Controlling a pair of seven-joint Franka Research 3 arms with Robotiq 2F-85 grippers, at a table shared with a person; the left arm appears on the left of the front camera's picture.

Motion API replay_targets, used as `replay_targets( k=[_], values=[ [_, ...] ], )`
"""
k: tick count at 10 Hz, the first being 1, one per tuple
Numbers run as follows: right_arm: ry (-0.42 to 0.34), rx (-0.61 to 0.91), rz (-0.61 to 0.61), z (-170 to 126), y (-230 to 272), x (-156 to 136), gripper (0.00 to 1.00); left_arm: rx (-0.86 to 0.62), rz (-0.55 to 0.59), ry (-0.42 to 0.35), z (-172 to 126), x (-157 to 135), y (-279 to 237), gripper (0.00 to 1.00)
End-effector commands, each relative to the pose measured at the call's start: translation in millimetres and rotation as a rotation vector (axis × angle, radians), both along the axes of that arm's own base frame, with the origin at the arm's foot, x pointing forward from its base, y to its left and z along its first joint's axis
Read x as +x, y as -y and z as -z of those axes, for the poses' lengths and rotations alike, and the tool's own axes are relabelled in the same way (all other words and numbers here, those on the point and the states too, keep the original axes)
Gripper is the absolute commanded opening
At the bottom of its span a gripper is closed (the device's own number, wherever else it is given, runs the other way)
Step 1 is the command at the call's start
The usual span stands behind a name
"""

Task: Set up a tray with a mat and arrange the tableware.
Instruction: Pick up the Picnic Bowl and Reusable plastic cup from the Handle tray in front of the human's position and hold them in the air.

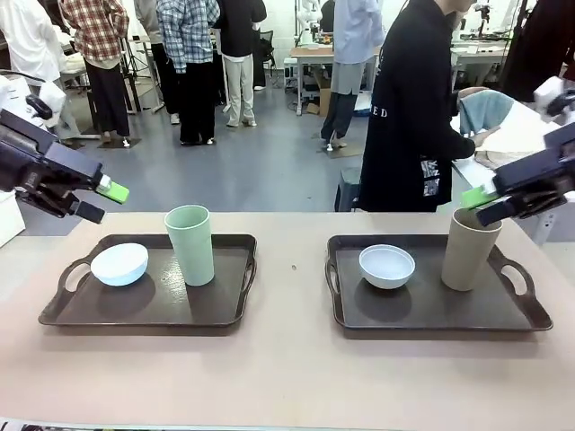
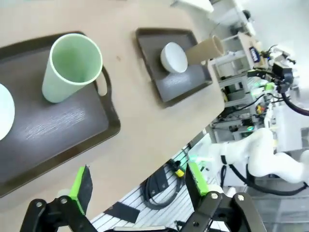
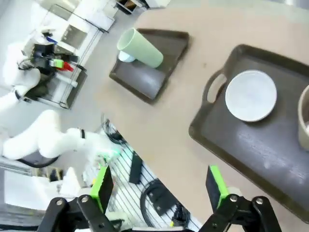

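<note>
Two dark trays lie on the tan table. On the left tray (image 1: 144,310) sit a pale blue bowl (image 1: 119,264) and an upright pale green cup (image 1: 190,244). The right tray (image 1: 431,310) carries a white-grey bowl (image 1: 387,266) and a tan-brown cup (image 1: 470,250). My left gripper (image 1: 101,201) hangs open above the table's far left, apart from everything. Well above and to the side of the tan cup hovers my right gripper (image 1: 481,205), also open and empty. The left wrist view looks down on the green cup (image 2: 71,66) past the open left gripper (image 2: 137,176). Beyond the open right gripper (image 3: 159,181), the right wrist view takes in the white-grey bowl (image 3: 251,95).
A person in black (image 1: 409,108) stands at the table's far right side, turned away to the right. Several other people stand farther back. Bare tabletop (image 1: 292,269) runs between the trays and along the front edge. Cables (image 2: 159,186) lie on the floor below the table.
</note>
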State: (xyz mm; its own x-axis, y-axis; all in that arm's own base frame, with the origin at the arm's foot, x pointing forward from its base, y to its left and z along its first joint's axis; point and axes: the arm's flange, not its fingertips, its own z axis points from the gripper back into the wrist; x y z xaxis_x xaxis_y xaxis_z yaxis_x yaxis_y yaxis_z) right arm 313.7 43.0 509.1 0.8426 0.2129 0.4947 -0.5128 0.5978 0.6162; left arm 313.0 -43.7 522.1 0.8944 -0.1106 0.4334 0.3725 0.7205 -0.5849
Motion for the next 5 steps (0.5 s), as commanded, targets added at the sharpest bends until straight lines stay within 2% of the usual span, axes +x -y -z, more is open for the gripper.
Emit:
replay_targets(
  k=[1,2,3,4,5],
  values=[
    [0.011,0.065,0.012,-3.2,19.1,-0.1,1.0,-0.05,-0.011,0.001,-2.0,1.1,-9.1,1.0],
    [-0.039,0.454,-0.186,-3.3,22.0,2.0,1.0,-0.46,0.041,-0.078,-8.6,7.6,-20.4,1.0],
    [-0.048,0.668,-0.243,0.9,35.3,0.1,1.0,-0.653,0.02,-0.151,-4.2,10.0,-38.6,1.0],
    [-0.095,0.789,-0.237,12.8,49.6,-2.9,1.0,-0.703,-0.06,-0.283,5.4,10.5,-54.7,1.0],
    [-0.177,0.883,-0.187,31.3,68.8,-3.8,1.0,-0.733,-0.119,-0.384,20.9,16.5,-69.4,1.0]
  ],
)
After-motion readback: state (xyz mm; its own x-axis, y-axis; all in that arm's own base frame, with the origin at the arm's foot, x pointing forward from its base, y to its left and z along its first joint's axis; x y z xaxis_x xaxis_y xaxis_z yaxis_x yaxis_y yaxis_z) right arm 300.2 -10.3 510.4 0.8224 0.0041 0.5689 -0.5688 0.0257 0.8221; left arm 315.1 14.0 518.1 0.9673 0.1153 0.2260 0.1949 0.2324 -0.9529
